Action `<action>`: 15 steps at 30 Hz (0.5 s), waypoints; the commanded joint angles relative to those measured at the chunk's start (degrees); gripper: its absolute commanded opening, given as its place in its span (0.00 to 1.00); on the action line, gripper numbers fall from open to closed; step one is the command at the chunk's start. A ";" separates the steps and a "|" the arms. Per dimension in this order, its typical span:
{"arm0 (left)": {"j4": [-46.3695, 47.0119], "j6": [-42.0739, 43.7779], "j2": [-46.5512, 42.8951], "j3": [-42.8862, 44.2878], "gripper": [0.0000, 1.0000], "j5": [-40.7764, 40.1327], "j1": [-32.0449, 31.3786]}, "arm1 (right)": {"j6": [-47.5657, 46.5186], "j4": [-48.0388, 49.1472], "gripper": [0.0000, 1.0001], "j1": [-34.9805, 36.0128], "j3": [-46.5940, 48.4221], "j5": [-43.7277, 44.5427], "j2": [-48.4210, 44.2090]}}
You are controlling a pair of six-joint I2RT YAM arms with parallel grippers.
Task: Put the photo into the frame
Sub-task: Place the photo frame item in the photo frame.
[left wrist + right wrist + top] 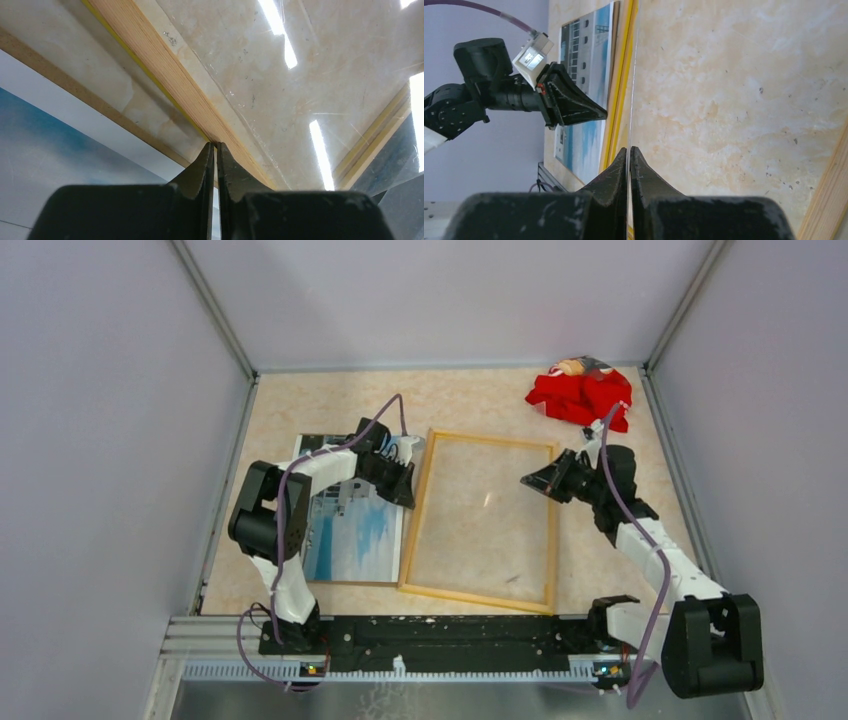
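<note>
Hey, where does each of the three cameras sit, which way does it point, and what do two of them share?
Top external: above and behind the arms, looking down on the table; both arms, left gripper and right gripper show.
Left wrist: on the left arm, facing along the frame rail; its shut fingers at bottom, photo at left.
Right wrist: on the right arm, facing across the frame toward the left gripper; its shut fingers at bottom.
Shared: both wrist views show the photo and the frame's yellow edge.
</note>
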 commanded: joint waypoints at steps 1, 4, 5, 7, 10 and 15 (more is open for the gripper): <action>0.95 0.39 0.76 1.60 0.11 1.24 -0.25 | 0.45 5.58 0.00 -0.11 -0.39 -1.49 -1.65; 0.98 0.44 0.54 1.62 0.11 1.16 -0.20 | 1.03 6.50 0.00 -0.11 -0.55 -2.43 -0.58; 0.92 0.39 0.57 1.64 0.11 1.16 -0.25 | 1.56 7.65 0.00 -0.11 -0.85 -3.17 -0.54; 0.76 0.40 0.66 1.69 0.11 1.21 -0.24 | 2.60 9.88 0.00 -0.11 -1.70 -4.56 -1.11; 0.86 0.39 0.76 1.67 0.11 1.22 -0.25 | 3.30 10.86 0.00 -0.02 -1.94 -5.93 -2.26; 0.80 0.28 0.90 1.99 0.11 1.56 -0.27 | 5.19 11.43 0.00 -0.02 -2.69 -4.83 -1.53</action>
